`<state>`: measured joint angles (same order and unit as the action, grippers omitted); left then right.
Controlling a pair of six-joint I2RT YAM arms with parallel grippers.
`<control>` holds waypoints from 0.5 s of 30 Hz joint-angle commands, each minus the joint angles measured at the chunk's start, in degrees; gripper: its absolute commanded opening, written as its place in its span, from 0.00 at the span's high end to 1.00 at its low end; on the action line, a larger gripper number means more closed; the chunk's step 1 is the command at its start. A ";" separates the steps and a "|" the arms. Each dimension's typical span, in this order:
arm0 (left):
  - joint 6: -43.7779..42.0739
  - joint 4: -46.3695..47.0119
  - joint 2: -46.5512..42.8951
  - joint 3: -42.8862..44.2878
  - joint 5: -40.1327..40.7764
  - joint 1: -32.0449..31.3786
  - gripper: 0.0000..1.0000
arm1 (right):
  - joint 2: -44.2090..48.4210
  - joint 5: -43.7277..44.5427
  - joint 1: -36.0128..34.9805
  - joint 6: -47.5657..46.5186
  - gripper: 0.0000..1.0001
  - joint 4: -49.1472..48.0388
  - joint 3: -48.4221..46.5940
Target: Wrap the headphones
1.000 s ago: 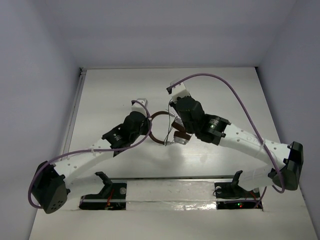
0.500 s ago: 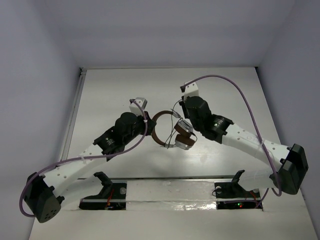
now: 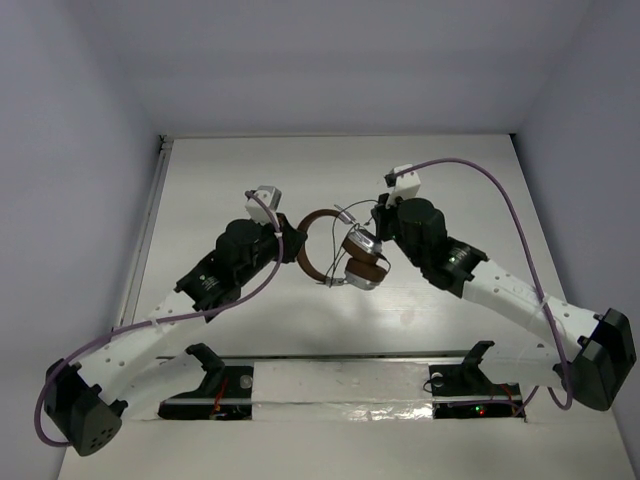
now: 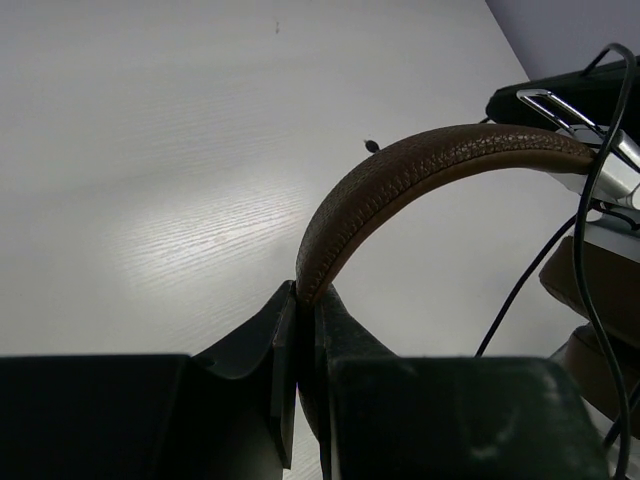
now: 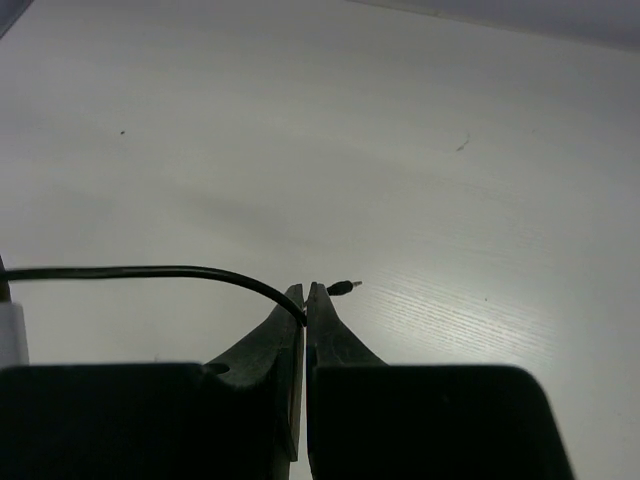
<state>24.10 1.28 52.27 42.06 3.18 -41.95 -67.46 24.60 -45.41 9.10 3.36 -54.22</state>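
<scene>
Left wrist view: the left hand (image 4: 305,300) grips the headphones' (image 3: 347,258) brown headband (image 4: 400,185) over the tabletop's (image 3: 230,180) middle. The right hand (image 5: 305,295), also mid-tabletop, pinches the cord (image 5: 150,270) near its plug (image 5: 342,288). Wind with steady tension, keeping the 2 hands apart.

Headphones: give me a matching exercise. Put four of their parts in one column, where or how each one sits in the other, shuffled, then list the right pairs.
Parts
1. headband
2. cord
3. plug
4. earcups

Place or state
a. pinched between the jaws of the right gripper
b. silver and round
c. clamped between the jaws of the left gripper
d. pokes out just beyond the right jaw tips

Pairs: 1-c, 2-a, 3-d, 4-b
</scene>
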 commanded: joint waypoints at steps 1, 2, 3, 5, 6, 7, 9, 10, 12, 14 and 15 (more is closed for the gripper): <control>2.97 6.10 -2.87 2.94 -2.38 3.01 1.00 | 1.89 -3.77 0.94 2.32 1.00 -5.55 2.00; 3.23 6.45 -3.14 2.94 -2.82 3.63 1.00 | 1.98 -3.94 0.94 2.84 1.00 -6.16 2.36; 3.41 6.72 -3.23 3.02 -2.92 4.24 1.00 | 2.16 -4.03 0.94 3.02 1.00 -6.52 2.71; 4.29 7.33 -3.40 3.20 -4.74 6.00 1.00 | 2.25 -5.08 1.46 3.64 1.00 -7.39 3.59; 4.55 8.12 -3.40 3.37 -5.28 6.62 1.00 | 2.25 -5.78 1.46 3.81 1.00 -7.75 3.85; 5.34 8.65 -3.40 3.38 -6.68 7.14 1.00 | 2.33 -7.97 1.46 3.99 1.00 -8.36 4.20; 6.22 10.67 -3.14 3.38 -8.45 8.20 1.00 | 2.16 -10.19 1.46 4.69 1.00 -10.47 5.43; 6.66 11.20 -3.05 3.46 -9.15 8.90 1.00 | 1.72 -11.49 1.46 4.96 1.00 -11.00 5.78; 7.63 12.69 -2.61 3.46 -9.16 8.91 1.00 | 1.54 -13.25 1.46 5.40 1.00 -12.93 6.92; 9.03 13.92 -2.18 3.29 -8.54 8.91 1.00 | 1.37 -16.15 1.46 6.36 1.00 -15.21 7.72; 9.73 15.14 -1.91 3.20 -7.85 8.91 1.00 | 1.19 -16.77 1.46 6.89 1.00 -15.74 7.98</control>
<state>29.15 6.24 50.94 42.06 -3.62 -33.36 -66.28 12.23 -44.29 14.09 -6.28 -47.03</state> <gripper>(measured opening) 0.047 0.035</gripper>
